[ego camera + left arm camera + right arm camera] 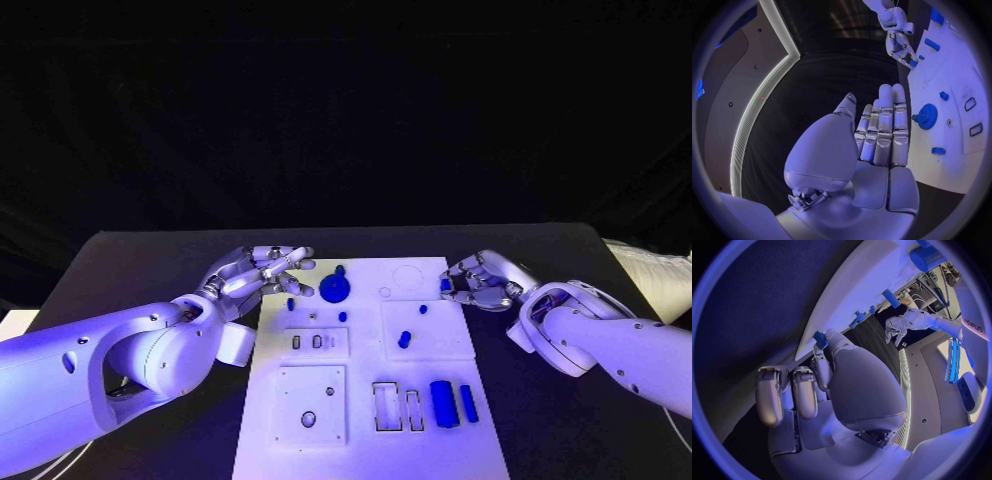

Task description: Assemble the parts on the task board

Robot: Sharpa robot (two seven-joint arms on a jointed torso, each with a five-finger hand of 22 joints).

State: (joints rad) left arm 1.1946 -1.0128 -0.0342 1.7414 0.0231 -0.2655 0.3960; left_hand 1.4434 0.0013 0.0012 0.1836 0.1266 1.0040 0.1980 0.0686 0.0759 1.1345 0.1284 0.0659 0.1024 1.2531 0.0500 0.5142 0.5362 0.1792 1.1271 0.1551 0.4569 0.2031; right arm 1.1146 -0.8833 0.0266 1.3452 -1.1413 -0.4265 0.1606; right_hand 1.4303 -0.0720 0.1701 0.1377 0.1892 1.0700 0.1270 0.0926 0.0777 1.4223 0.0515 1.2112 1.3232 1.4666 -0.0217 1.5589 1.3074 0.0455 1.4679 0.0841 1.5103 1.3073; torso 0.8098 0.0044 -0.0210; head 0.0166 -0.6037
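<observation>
The board [378, 400] lies mid-worktop [144, 260]. The left hand [260, 272] hovers at the board's left edge, fingers straight and apart, holding nothing; a blue gear [335, 290] lies on the board just beside its fingertips. The right hand [483, 280] sits at the board's right edge, pinching a small blue part [821, 337] at its fingertips. More blue parts [444, 403] lie on the board's near side.

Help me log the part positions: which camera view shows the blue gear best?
The left wrist view: the blue gear shows its toothed rim and hub, lying unobstructed on the task board beyond the left hand. The head view shows it as a small blue disc. In the right wrist view I cannot pick it out.
</observation>
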